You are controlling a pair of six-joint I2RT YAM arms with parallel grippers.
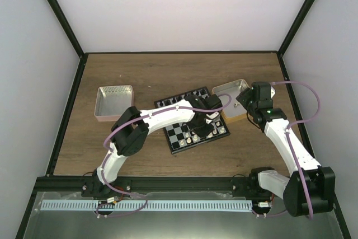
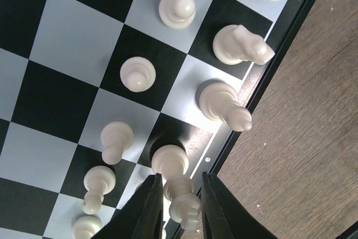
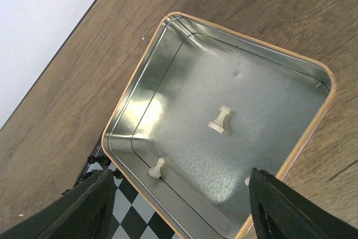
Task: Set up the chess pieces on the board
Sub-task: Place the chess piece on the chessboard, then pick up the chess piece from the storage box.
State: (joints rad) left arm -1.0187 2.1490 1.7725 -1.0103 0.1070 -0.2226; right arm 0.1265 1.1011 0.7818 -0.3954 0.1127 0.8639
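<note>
**Left claw straddles a tall cream piece at the board's edge**

Nearest the left wrist camera, the left claw [image 2: 180, 180] has a dark finger [image 2: 146, 208] on each side of a tall cream piece [image 2: 170, 160]. This piece stands on a black edge square of the board [image 2: 56, 32]. The jaws are only narrowly apart, and whether the pads press the piece cannot be told.

That view alone shows the other chess pieces [image 2: 177, 8] clearly. A knight [image 2: 240, 46] and a bishop [image 2: 221, 103] stand along the edge, with pawns [image 2: 137, 74] one row in.

From overhead, the left arm hides much of the board, which lies between a pink tray [image 1: 114, 103] and an orange-tan tray [image 1: 226, 96].

The right wrist camera looks most closely into the orange-tan tray, where a rook [image 3: 220, 120] and a lone pawn [image 3: 156, 168] sit on its floor. The right claw [image 3: 180, 177] hangs over the tray, jaws wide and empty.
</note>
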